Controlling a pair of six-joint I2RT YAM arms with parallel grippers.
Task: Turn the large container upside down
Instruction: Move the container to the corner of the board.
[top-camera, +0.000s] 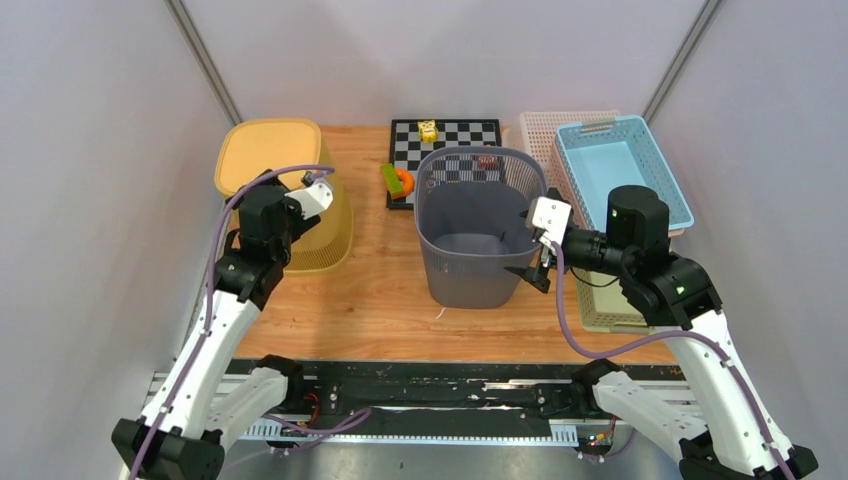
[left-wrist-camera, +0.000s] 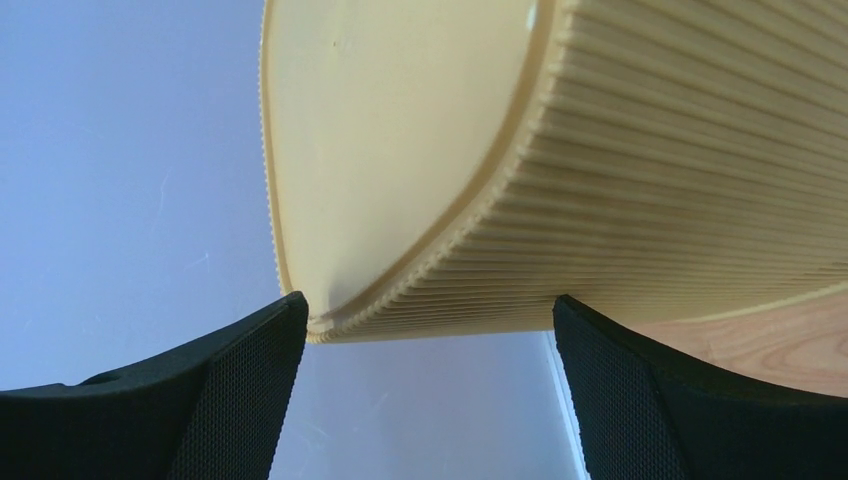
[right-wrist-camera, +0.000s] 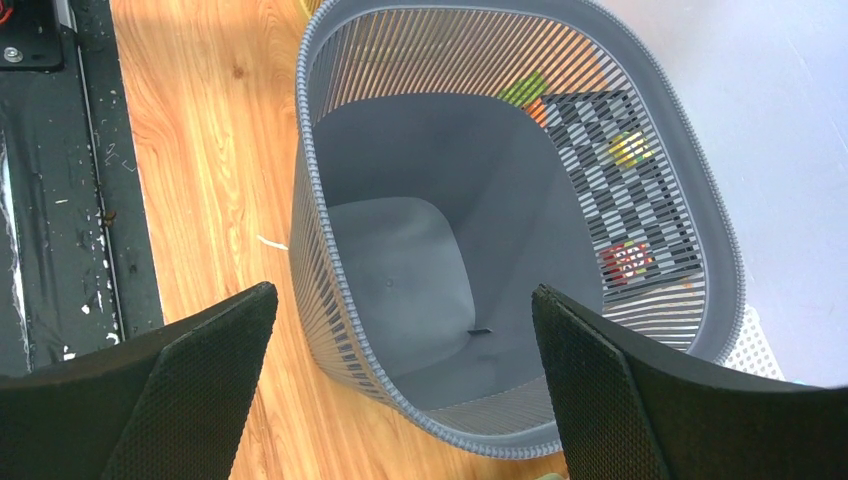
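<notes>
The grey basket (top-camera: 470, 275) stands upright at mid-table, mouth up. Your right gripper (top-camera: 535, 262) is the nearer one, just at the basket's right rim, jaws wide apart and empty. Your left gripper (left-wrist-camera: 425, 310), also spread and empty, flanks the base-up yellow basket (top-camera: 270, 155).

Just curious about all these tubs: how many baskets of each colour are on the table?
Yellow basket: 1
Grey basket: 1
Blue basket: 1
White basket: 1
Pale green basket: 1
Total: 5
</notes>
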